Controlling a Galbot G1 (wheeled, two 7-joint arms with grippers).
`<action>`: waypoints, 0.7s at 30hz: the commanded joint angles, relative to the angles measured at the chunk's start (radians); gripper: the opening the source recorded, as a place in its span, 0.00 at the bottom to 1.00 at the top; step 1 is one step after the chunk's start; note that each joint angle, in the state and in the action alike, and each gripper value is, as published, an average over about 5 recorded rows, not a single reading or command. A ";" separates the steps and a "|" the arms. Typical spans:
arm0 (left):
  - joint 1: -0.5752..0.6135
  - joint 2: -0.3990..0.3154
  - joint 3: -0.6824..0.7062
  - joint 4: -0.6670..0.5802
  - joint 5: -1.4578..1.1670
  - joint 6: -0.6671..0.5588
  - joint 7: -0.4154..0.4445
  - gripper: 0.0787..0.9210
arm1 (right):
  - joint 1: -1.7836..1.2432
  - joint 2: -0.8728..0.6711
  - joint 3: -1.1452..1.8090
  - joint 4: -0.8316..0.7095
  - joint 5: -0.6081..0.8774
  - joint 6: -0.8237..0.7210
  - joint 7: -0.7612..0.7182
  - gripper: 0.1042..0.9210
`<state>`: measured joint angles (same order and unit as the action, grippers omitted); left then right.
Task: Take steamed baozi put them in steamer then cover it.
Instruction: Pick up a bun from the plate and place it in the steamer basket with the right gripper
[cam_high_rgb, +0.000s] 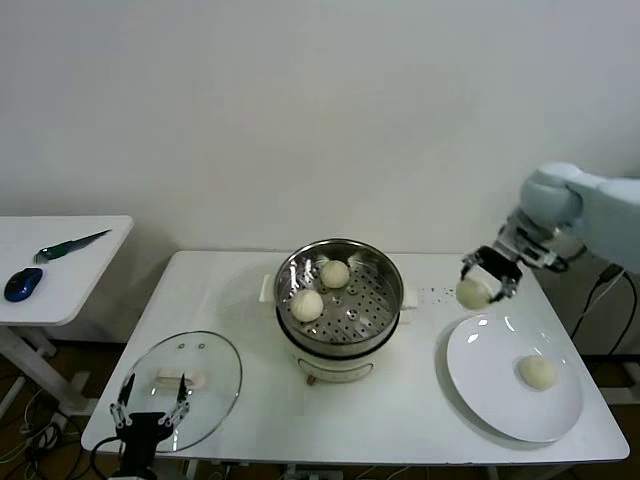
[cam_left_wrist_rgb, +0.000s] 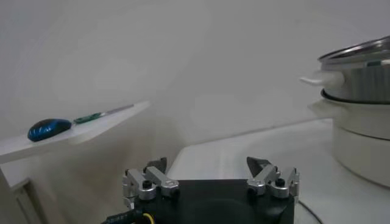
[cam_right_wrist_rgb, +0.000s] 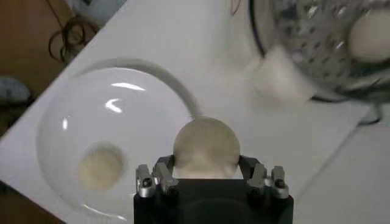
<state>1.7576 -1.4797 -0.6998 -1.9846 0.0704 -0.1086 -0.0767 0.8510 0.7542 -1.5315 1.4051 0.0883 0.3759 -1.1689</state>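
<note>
Glass lid (cam_high_rgb: 187, 380) lies flat at the tabletop's (cam_high_rgb: 240, 300) left front, off the pot so the basket stays open for loading. Left claw (cam_high_rgb: 150, 408) parked at the lid's near edge, fingers apart, holding nothing; likely waiting for the covering step.

Steamer (cam_high_rgb: 340, 300) mid-tabletop, two baozi inside: one (cam_high_rgb: 306, 304) front-left, one (cam_high_rgb: 335, 272) behind it, spaced on the perforated floor.

Right claw (cam_high_rgb: 486, 283) raised between steamer and plate (cam_high_rgb: 515, 375), above the plate's far rim, clamped on a third baozi (cam_high_rgb: 472, 292). Wrist view shows the bun (cam_right_wrist_rgb: 206, 148) pinched at its sides, probably to carry it clear of the rim.

Fourth baozi (cam_high_rgb: 537, 372) waits on the plate.

No brand, label or writing readable anywhere.
</note>
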 joint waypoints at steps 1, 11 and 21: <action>-0.013 0.022 0.009 -0.005 0.002 0.013 0.009 0.88 | 0.138 0.263 0.028 0.056 -0.022 0.168 -0.012 0.72; -0.026 0.010 0.024 -0.001 0.019 0.011 0.009 0.88 | -0.140 0.466 0.123 0.037 -0.239 0.177 -0.001 0.72; -0.042 0.011 0.017 0.015 0.022 0.015 0.008 0.88 | -0.262 0.571 0.127 -0.011 -0.318 0.212 0.004 0.72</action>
<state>1.7250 -1.4699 -0.6854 -1.9760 0.0878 -0.0959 -0.0707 0.6870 1.2005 -1.4296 1.4119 -0.1424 0.5524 -1.1651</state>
